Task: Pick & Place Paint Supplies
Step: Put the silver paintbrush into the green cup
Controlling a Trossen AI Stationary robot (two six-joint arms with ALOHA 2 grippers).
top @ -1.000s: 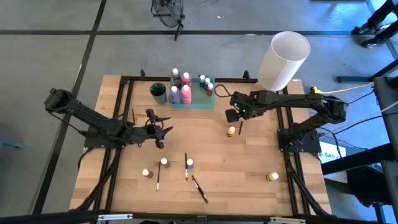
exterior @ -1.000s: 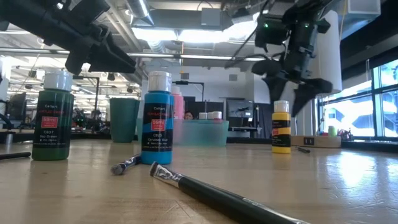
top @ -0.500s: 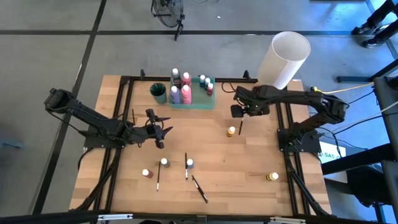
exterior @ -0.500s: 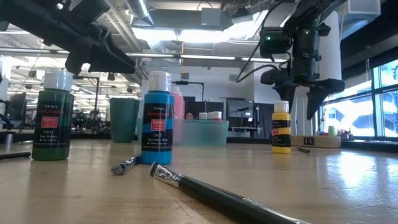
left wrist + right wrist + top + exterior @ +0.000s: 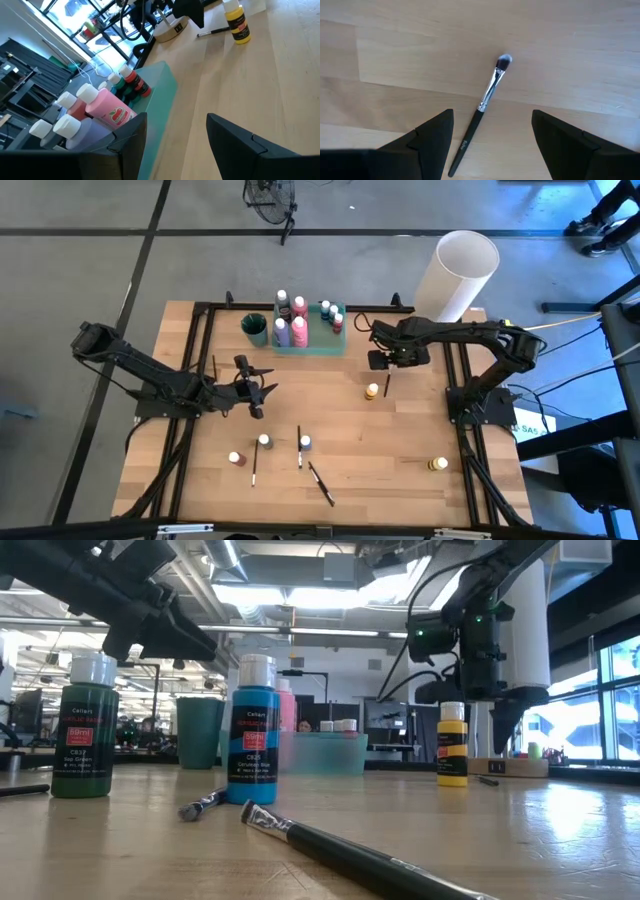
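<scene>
My right gripper [image 5: 386, 364] is open and points down over a thin dark paintbrush [image 5: 481, 111] that lies flat on the wood; its fingers stand on either side of the handle without touching. A yellow bottle [image 5: 372, 391] stands just beside that brush. My left gripper [image 5: 256, 390] is open and hovers left of the table's middle. More bottles, red [image 5: 236, 459], green [image 5: 87, 730] and blue [image 5: 253, 735], stand near the near edge among loose brushes [image 5: 321, 483]. Several pink, purple and red bottles stand in the green tray [image 5: 312, 344].
A dark green cup [image 5: 256, 328] stands left of the tray. The big white cylinder [image 5: 455, 275] rises at the far right corner, close behind my right arm. Another yellow bottle [image 5: 438, 465] stands near the right near corner. Bare wood lies between the tray and the loose bottles.
My right gripper has turned about its wrist, so its fingers now point straight down, and it has come down a little toward the brush beside the yellow bottle. It has stayed open.
</scene>
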